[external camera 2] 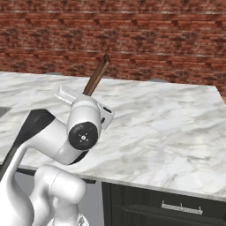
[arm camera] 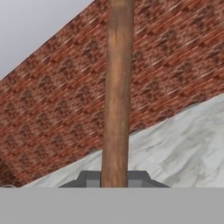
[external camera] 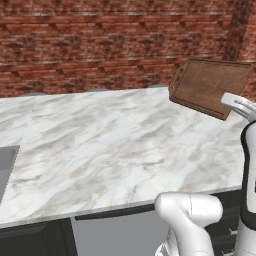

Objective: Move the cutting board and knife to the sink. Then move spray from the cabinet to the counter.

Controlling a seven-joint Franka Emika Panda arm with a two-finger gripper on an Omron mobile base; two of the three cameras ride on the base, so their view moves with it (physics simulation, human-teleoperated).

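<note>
My gripper (arm camera: 114, 180) is shut on the cutting board (arm camera: 117, 87), which I see edge-on as a brown wooden strip rising between the two fingers. In the left base view the reddish-brown cutting board (external camera: 210, 86) hangs tilted above the counter (external camera: 100, 140) at the right, its loop handle to the left, with my white hand at its lower right edge. The right base view shows the cutting board (external camera 2: 97, 75) edge-on, sticking up behind my wrist. A grey corner of the sink (external camera: 7, 162) shows at the far left. The knife, spray and cabinet are out of view.
A red brick wall (external camera: 100, 45) runs behind the white marble counter (external camera 2: 167, 128). Dark drawers (external camera 2: 176, 207) sit below the counter's front edge. My arm's white elbow (external camera 2: 81, 130) rises in front of the counter.
</note>
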